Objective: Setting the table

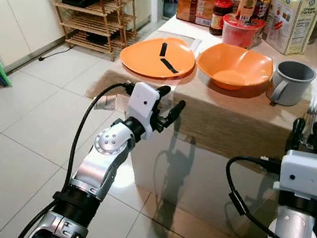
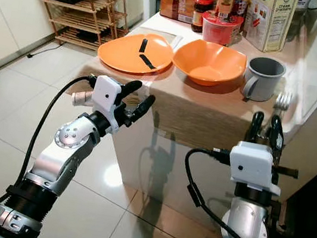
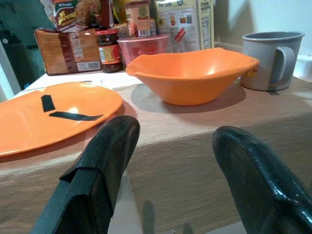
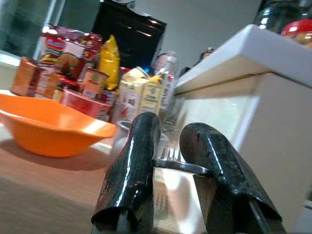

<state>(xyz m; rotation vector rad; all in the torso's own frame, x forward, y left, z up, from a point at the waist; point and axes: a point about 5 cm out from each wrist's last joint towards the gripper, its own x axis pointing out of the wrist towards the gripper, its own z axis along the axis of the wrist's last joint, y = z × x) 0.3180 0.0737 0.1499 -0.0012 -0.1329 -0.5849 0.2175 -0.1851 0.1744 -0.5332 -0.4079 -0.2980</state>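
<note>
glossy orange plastic bowl [image 1: 234, 66] & plate [image 1: 158, 57], matt grey mug [image 1: 290, 80], shiny metal fork [image 4: 181, 165], woven cloth mat [image 1: 231, 115].

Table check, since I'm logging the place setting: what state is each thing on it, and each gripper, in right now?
Plate: flat on the table, two black strips on it.
Bowl: upright, empty, beside the plate.
Mug: upright, looks empty.
Fork: held at the table's edge, tines pointing away.
Left gripper: open, holding nothing.
Right gripper: shut on the fork.
</note>
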